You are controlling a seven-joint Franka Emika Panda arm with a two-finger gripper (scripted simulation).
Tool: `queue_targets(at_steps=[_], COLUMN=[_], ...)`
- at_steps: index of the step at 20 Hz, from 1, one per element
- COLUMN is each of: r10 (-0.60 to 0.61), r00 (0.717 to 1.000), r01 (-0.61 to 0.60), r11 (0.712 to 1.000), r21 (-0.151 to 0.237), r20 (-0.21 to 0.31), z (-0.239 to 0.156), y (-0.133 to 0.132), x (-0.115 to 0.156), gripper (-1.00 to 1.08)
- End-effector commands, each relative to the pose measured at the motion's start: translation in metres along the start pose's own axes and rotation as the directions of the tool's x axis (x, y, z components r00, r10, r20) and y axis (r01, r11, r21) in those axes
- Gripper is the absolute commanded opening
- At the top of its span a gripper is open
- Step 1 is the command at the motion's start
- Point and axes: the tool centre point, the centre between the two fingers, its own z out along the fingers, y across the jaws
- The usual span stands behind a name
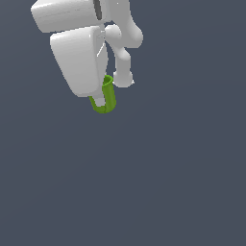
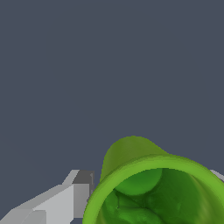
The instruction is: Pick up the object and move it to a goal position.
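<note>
Flat slate-grey background fills both views; no table edge, goal marker or other item is visible.

Exterior view: the white arm [image 1: 72,43] enters from the upper part of the frame and points downward. The cup [image 1: 108,96] sits at its lower end, just under the wrist housing, with its rounded bottom lowest and its rim up against the hand. One finger [image 1: 99,101] shows pale in front of the green wall, touching it. The gripper [image 1: 103,100] appears closed onto the cup, with the wall caught at that finger; the second finger is hidden, so the exact opening cannot be read. Whether the cup is lifted or resting on the surface cannot be told; no shadow or contact line shows.

Wrist view: the cup [image 2: 153,188] is close to the lens, mouth toward the camera, its flared rim and hollow interior plain to see. A grey-white finger [image 2: 65,199] lies just beside the outer wall.

Handling judgement: the cup looks light, thin-walled and soft, with a smooth, likely slippery surface. A hold across the wall just below the rim suits it best; the rounded bottom offers poor purchase and would let it pivot or slide out.
</note>
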Motion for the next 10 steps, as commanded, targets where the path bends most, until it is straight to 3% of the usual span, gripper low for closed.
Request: queue_targets(at_steps=[1,10], r10=[-0.032,-0.095], r00=[0.999,0.995], r01=[0.032,0.095], r11=[0.999,0.995], r21=[-0.008,-0.025], r20=[-0.011,-0.032], z=[-0.021,-0.064], y=[0.004,0.015], x=[-0.004,-0.013], gripper=[-1.0,-1.0])
